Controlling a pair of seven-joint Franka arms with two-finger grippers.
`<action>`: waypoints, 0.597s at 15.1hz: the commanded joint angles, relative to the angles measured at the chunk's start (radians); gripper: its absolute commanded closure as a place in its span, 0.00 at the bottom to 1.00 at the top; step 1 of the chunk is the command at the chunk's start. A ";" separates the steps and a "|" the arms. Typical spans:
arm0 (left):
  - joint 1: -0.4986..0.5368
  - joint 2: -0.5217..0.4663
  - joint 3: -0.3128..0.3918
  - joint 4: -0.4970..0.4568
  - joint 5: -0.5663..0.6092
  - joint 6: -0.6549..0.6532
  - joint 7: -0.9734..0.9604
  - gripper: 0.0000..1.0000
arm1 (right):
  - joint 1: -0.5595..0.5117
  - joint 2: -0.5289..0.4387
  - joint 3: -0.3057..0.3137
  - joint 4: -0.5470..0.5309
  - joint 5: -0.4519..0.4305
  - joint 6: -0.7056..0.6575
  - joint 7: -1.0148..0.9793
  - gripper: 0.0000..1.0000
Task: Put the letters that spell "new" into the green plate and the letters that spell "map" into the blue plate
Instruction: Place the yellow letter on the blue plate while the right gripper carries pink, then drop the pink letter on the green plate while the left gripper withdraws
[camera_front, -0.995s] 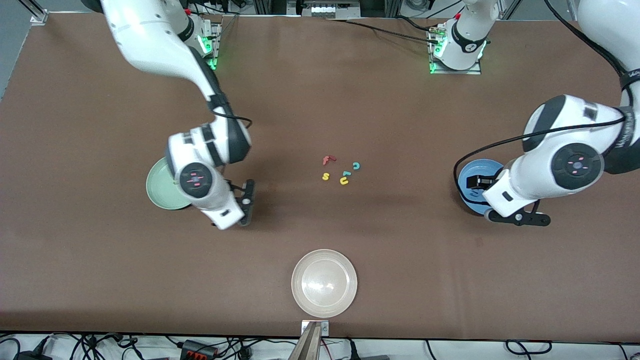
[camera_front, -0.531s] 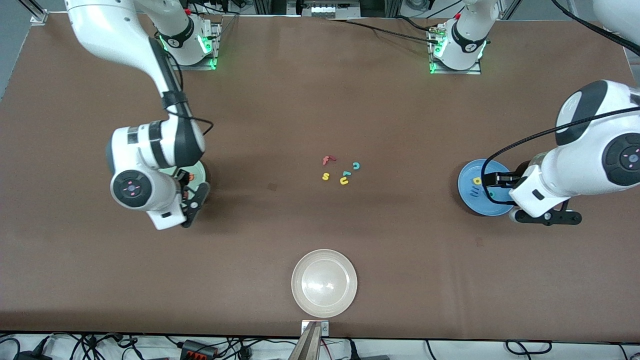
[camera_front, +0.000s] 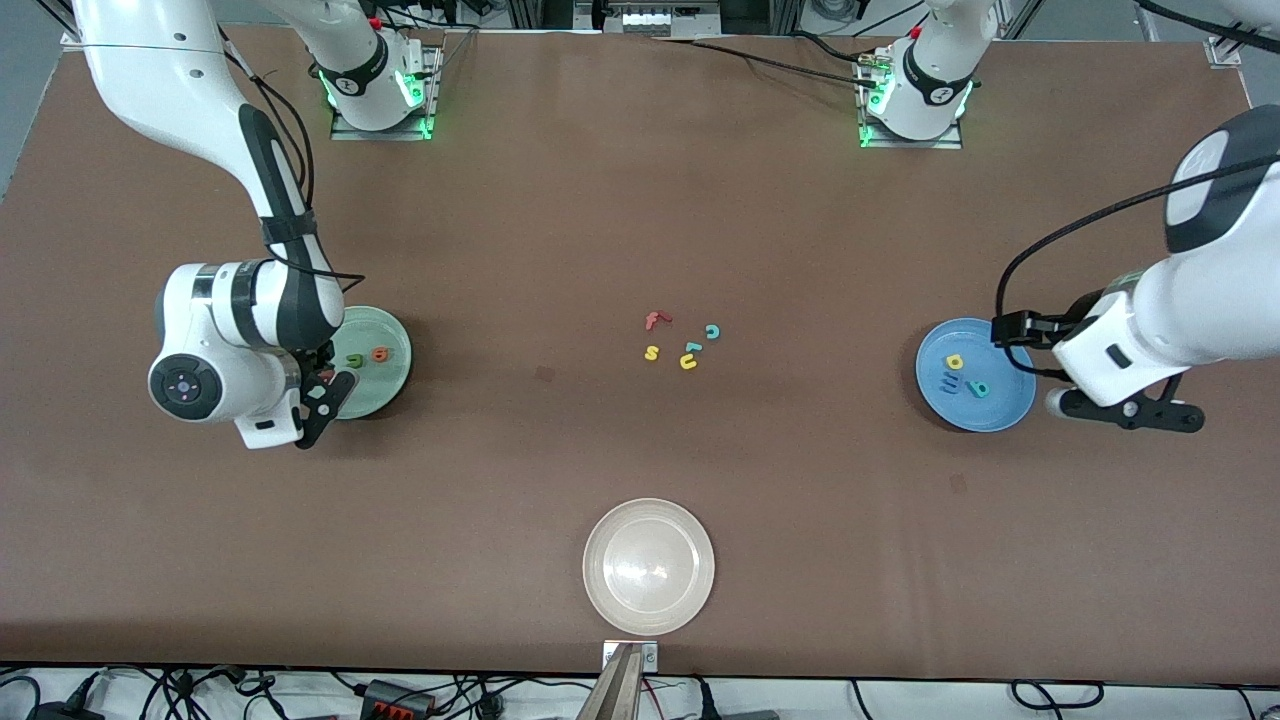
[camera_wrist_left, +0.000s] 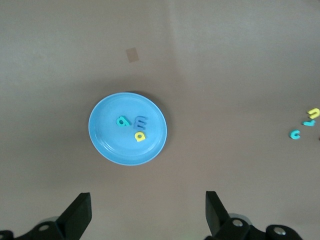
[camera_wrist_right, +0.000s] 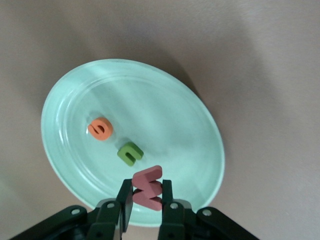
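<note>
Right gripper (camera_wrist_right: 145, 200), clamped on the reddish-pink foam w (camera_wrist_right: 148, 188), has swung over the pale mint-green plate (camera_front: 392, 385) near the table's right-arm edge, joining n and e; left gripper (camera_wrist_left: 145, 212), jaws apart, has retreated from the completed round blue plate (camera_front: 1010, 408).

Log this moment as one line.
right gripper: shut on reddish-pink foam w, over pale green plate | left gripper: open | blue plate: m, a, p

Brown worktop (camera_front: 620, 200). On it: green plate (camera_front: 385, 385) toward the right arm's end, blue plate (camera_front: 975, 412) toward the left arm's end, whitish plate (camera_front: 649, 566) nearest the front camera. Loose foam letters (camera_front: 682, 343) clustered mid-worktop.
</note>
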 joint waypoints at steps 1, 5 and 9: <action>-0.153 -0.146 0.307 -0.054 -0.175 -0.006 0.145 0.00 | 0.000 -0.053 0.008 -0.125 0.007 0.099 -0.010 0.91; -0.365 -0.336 0.622 -0.274 -0.284 0.139 0.222 0.00 | -0.008 -0.056 0.003 -0.128 0.007 0.097 -0.014 0.91; -0.433 -0.526 0.682 -0.525 -0.283 0.348 0.195 0.00 | -0.024 -0.054 0.000 -0.127 0.010 0.094 0.051 0.90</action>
